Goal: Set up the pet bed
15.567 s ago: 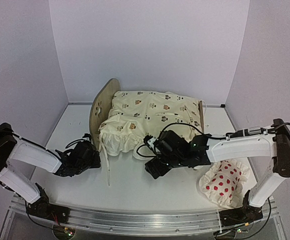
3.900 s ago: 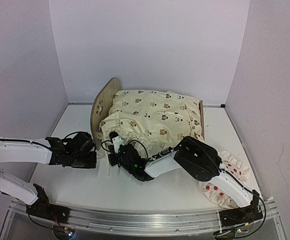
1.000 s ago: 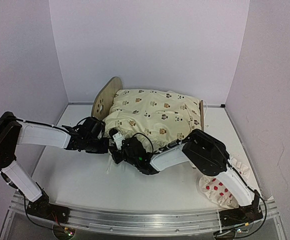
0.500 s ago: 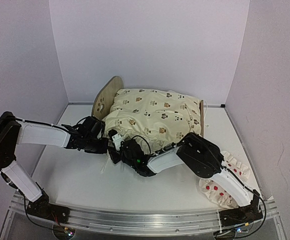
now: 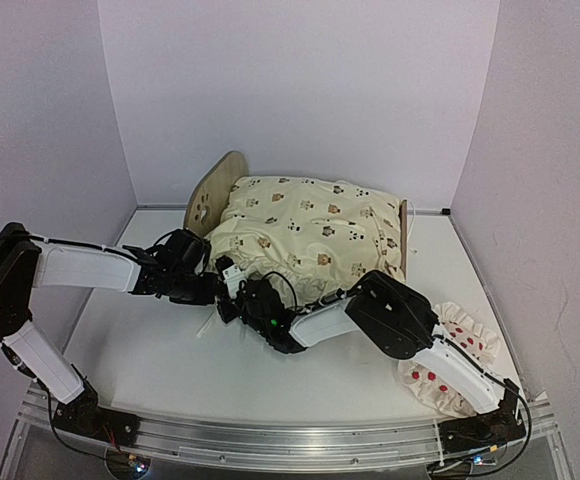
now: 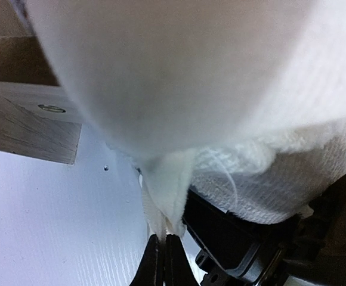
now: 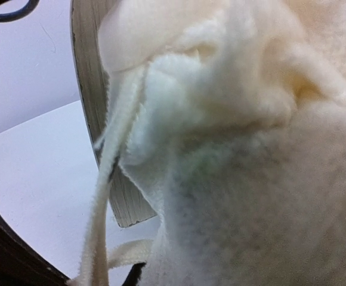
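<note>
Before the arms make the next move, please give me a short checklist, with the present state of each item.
1. Left gripper shut on the cushion tie: ok.
2. Right gripper holding the cushion: cannot tell.
3. Cushion lying on the bed: ok.
4. Bed standing upright: ok.
5. Pillow on the bed: not ok, it lies on the table.

Top view: high, behind arm bases (image 5: 95, 420), facing forward-down. Both wrist views: very close on cushion (image 7: 268, 179), sharing pet bed (image 7: 89, 89) board.
</note>
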Controlling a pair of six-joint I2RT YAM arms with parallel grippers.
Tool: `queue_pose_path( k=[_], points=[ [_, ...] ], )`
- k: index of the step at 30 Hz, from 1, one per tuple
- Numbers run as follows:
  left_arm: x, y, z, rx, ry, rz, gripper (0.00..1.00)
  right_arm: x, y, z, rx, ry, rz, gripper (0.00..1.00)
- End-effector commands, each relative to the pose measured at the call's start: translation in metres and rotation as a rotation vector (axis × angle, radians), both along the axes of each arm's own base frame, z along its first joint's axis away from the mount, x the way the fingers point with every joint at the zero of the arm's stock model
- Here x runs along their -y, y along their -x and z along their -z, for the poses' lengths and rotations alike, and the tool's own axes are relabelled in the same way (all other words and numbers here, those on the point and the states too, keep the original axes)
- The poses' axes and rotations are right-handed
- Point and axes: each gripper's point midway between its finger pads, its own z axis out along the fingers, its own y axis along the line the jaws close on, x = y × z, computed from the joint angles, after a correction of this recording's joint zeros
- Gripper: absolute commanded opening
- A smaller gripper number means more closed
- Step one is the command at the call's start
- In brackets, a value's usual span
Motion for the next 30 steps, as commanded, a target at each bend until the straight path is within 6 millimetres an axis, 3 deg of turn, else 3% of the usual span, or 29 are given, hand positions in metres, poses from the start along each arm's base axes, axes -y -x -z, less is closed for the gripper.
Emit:
queue_pose_path(
  k=[1, 7, 11, 14, 18, 20, 25, 30],
  points=[
    [0.023, -0.010, -0.032, 0.067, 0.066, 0.053, 0.00, 0.002, -0.011, -0.016, 0.055, -0.019, 0.010, 0.09],
    [0.019, -0.009, -0.036, 0.070, 0.067, 0.038, 0.01, 0.007, -0.006, -0.019, 0.057, -0.004, -0.002, 0.00],
    [0.010, -0.007, -0.037, 0.066, 0.046, -0.001, 0.11, 0.013, -0.002, -0.018, 0.048, 0.002, -0.004, 0.00],
    [0.003, -0.004, -0.036, 0.053, 0.027, -0.027, 0.24, 0.018, 0.000, -0.019, 0.043, -0.001, 0.002, 0.00],
    [-0.005, 0.004, -0.042, 0.051, 0.032, -0.042, 0.51, 0.021, 0.002, -0.023, 0.036, -0.014, 0.003, 0.00],
    [-0.010, 0.010, -0.042, 0.049, 0.033, -0.042, 0.58, 0.022, 0.003, -0.023, 0.033, -0.017, 0.002, 0.00],
    [-0.013, 0.027, -0.029, 0.007, 0.033, 0.001, 0.56, 0.024, 0.004, -0.027, 0.026, -0.029, 0.004, 0.00],
    [0.001, 0.043, -0.013, -0.037, 0.066, 0.075, 0.53, 0.027, 0.005, -0.033, -0.002, -0.063, 0.015, 0.00]
  ],
)
